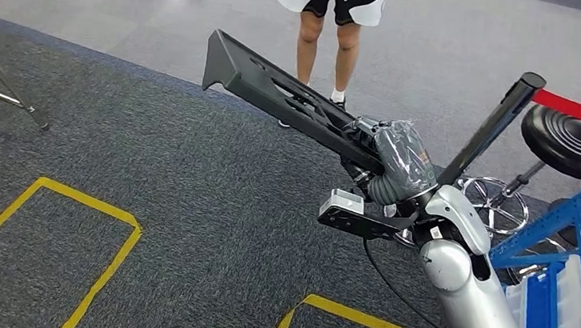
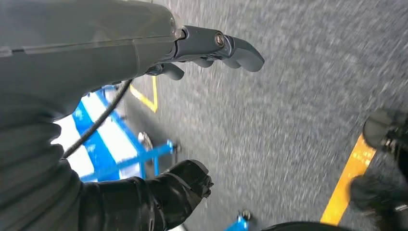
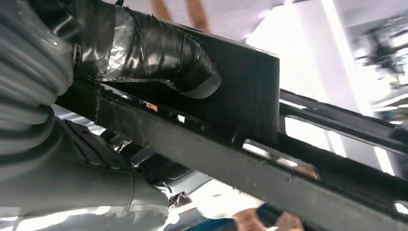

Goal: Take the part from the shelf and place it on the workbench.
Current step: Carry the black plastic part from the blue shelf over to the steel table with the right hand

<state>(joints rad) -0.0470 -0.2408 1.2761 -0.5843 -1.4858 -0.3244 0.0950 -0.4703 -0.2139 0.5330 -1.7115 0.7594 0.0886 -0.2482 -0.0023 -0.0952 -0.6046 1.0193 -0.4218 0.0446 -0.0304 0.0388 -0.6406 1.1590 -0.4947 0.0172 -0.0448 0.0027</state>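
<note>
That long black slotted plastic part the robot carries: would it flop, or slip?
The long black slotted plastic part probably stays stiff: it juts straight out beyond the right robot hand. Held near one end, it may twist or slip. Its cut-outs suggest it is fairly light.

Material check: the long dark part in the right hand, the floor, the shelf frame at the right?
Part: looks like matte black moulded plastic; slotted and ribbed, dull sheen, though painted metal is possible. The right hand grips it. Floor: dark grey carpet with a speckled woven texture and yellow tape outlines. Shelf frame: likely blue-painted steel, with square beams and a glossy coat.
</note>
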